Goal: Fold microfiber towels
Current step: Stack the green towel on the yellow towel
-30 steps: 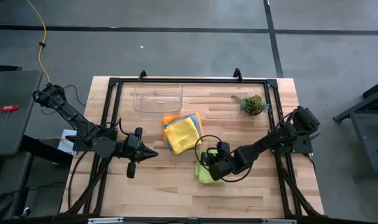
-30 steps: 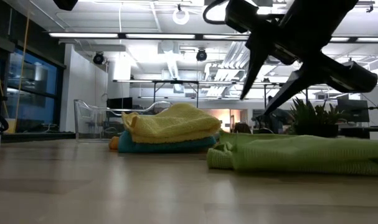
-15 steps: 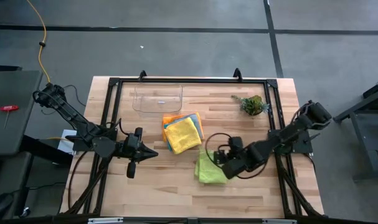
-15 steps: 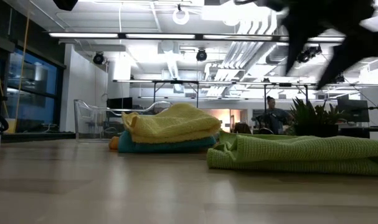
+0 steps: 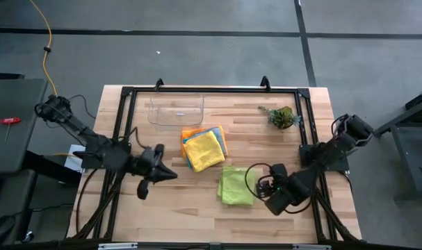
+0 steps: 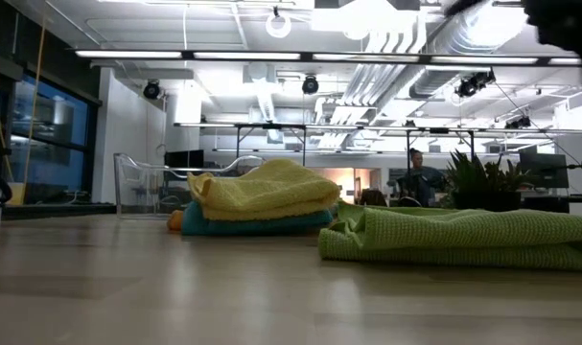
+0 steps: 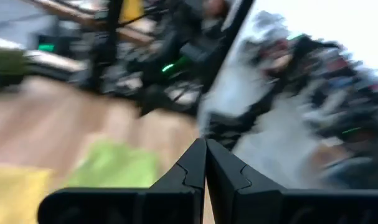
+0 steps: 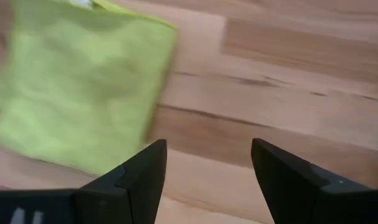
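The lime green towel (image 5: 235, 186) lies folded flat on the table; it also shows in the low view (image 6: 463, 237) and the right wrist view (image 8: 76, 87). A stack of folded towels (image 5: 204, 147), yellow on top with teal and orange edges showing below, lies to its far left and shows in the low view (image 6: 262, 201). No grey towel shows. My right gripper (image 5: 264, 187) is open and empty just right of the lime towel, shown in its wrist view (image 8: 204, 168). My left gripper (image 5: 170, 173) is shut and empty at the table's left, shown in its wrist view (image 7: 205, 149).
A clear plastic tray (image 5: 176, 110) stands at the far side behind the stack. A small leafy plant sprig (image 5: 281, 117) lies at the far right. A black frame (image 5: 211, 90) runs around the tabletop. Bare wood lies along the near edge.
My right gripper has let go of the lime green towel and drawn back toward the table's right edge, leaving the towel folded flat. My left gripper has risen slightly.
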Action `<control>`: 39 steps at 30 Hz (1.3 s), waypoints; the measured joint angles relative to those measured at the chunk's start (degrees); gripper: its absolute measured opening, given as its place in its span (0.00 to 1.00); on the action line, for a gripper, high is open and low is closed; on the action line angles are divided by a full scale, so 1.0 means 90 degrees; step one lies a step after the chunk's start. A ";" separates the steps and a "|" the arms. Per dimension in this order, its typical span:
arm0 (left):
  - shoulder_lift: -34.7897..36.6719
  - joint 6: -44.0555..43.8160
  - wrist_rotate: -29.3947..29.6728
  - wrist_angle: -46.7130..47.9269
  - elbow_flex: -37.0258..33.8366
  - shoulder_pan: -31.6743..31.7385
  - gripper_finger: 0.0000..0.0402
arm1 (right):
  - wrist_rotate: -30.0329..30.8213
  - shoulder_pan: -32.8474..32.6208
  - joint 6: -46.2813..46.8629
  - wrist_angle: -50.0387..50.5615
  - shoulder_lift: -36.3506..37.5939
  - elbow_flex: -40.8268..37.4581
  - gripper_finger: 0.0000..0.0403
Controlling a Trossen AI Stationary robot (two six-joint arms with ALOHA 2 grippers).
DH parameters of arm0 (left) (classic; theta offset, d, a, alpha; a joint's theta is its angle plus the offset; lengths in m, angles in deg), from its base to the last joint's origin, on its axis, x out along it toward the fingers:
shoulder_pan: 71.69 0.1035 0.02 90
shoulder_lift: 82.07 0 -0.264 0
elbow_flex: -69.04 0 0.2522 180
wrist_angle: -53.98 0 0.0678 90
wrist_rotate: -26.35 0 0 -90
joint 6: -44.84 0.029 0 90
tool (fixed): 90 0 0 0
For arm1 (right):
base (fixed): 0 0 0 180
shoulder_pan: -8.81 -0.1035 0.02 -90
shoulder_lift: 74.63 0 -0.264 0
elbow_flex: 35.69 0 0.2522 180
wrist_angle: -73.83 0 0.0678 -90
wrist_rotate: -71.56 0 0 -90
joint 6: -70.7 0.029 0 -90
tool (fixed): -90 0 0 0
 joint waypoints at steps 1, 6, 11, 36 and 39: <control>-0.0049 -0.0055 -0.0476 -0.0286 0.0000 0.0248 0.00 | -0.0113 -0.0070 0.0019 0.0108 0.0000 0.0000 0.56; -0.0392 0.0016 -0.2080 -0.1117 0.0053 0.1350 0.00 | -0.0462 -0.0472 0.0249 0.0296 0.0326 -0.0294 0.56; -0.0472 0.0187 -0.2527 -0.0968 0.0233 0.1927 0.00 | -0.0374 -0.1042 0.1023 -0.0207 0.1318 -0.1238 0.56; 0.0110 0.0417 -0.1567 -0.3343 -0.1020 0.1257 0.00 | 0.1066 -0.0466 0.0123 -0.5572 0.2101 -0.4063 0.56; 0.0127 0.0172 -0.1834 -0.3618 -0.1358 0.1612 0.00 | 0.1056 -0.0146 0.0104 -0.6066 0.1694 -0.4053 0.56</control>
